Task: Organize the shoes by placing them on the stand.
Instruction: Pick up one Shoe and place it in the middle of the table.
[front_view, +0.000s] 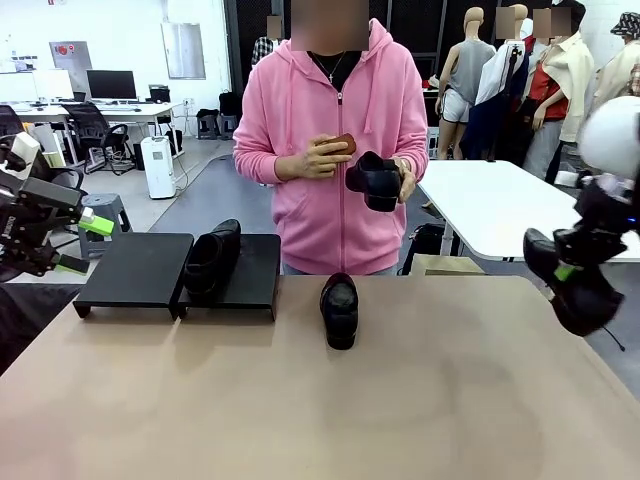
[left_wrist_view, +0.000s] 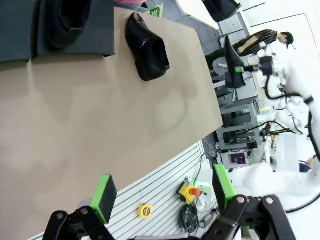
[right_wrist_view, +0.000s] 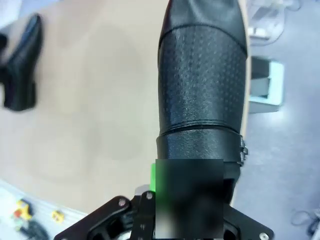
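Observation:
One shoe (front_view: 340, 310) lies alone at the middle of the tan table, heel toward me, also seen in the left wrist view (left_wrist_view: 147, 45) and the right wrist view (right_wrist_view: 22, 65). Another shoe (front_view: 212, 258) rests on the right platform of the stand (front_view: 135, 270), at the top of the left wrist view (left_wrist_view: 67, 22). A person in a pink hoodie holds a third shoe (front_view: 375, 180) in one hand. My right gripper (front_view: 570, 275) hangs off the table's right edge, shut on a fourth shoe (right_wrist_view: 202, 85). My left gripper (front_view: 85, 245) hovers open at the left, its jaws wide apart (left_wrist_view: 165, 192).
The stand's left platform (left_wrist_view: 15, 30) is bare. A white table (front_view: 500, 205) stands behind the person at the right. Below the near table edge sit a yellow box with a red button (left_wrist_view: 190, 191) and a small yellow tape measure (left_wrist_view: 145, 211).

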